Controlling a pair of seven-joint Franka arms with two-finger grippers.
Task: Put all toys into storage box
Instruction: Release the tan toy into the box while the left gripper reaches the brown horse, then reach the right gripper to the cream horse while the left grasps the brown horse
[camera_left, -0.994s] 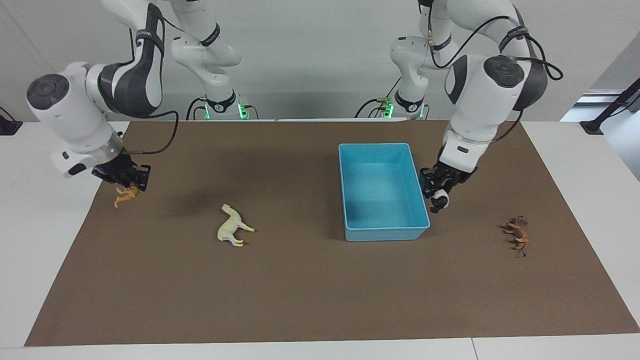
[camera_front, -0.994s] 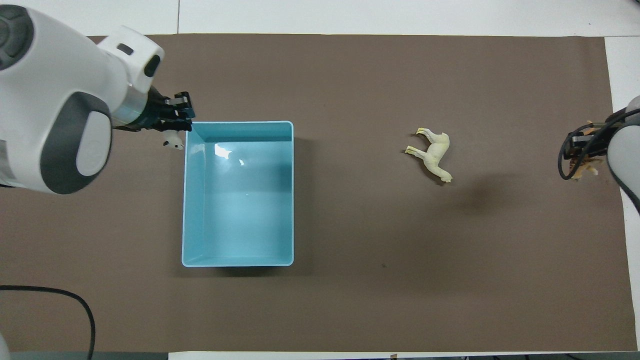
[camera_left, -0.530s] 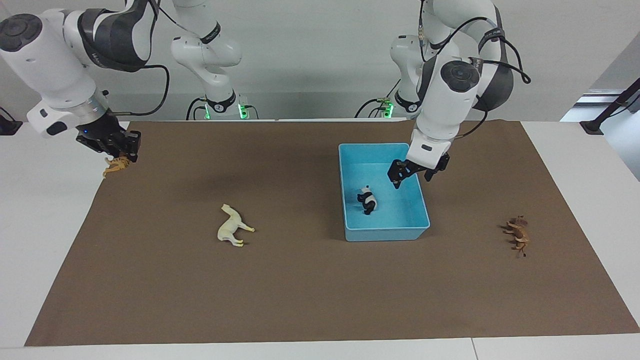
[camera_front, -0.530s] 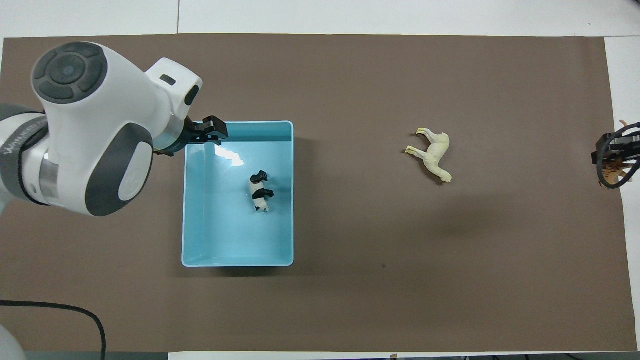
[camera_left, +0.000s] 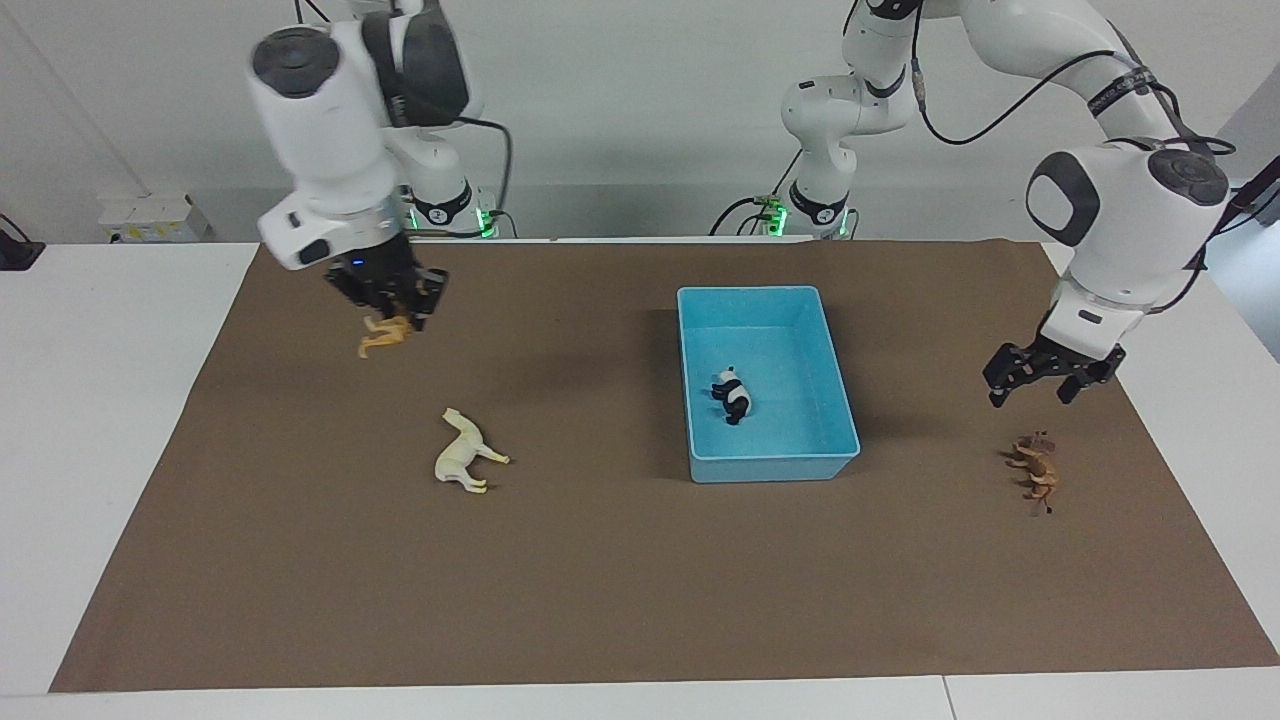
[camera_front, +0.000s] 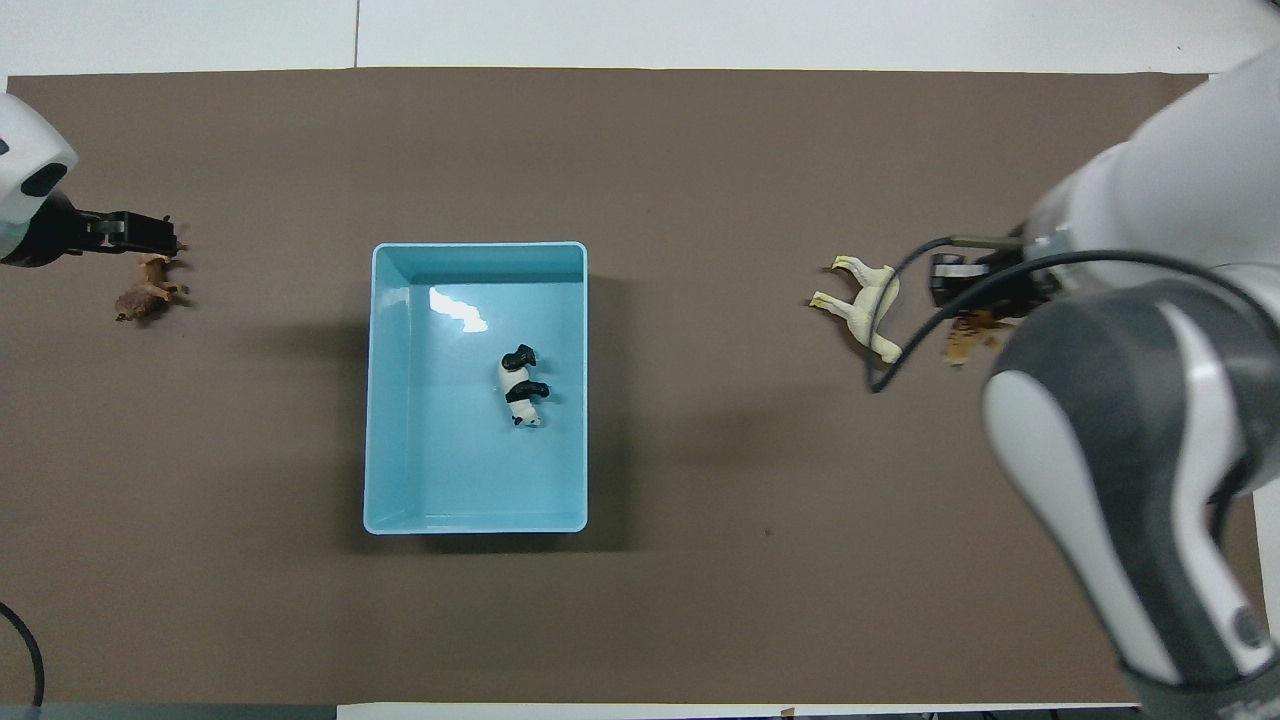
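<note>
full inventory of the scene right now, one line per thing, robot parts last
storage box: 1, light blue, on the mat toward the left arm's end.
panda: 1, black and white, in the storage box.
horse: 1, cream-white, lying on the mat toward the right arm's end.
lion: 1, reddish-brown, on the mat at the left arm's end.
tiger: 1, orange, held in the air by the right gripper.
mat: 1, brown, covering the table.
right gripper: 1, black, shut on the tiger above the mat.
left gripper: 1, black, open, over the mat above the lion.
</note>
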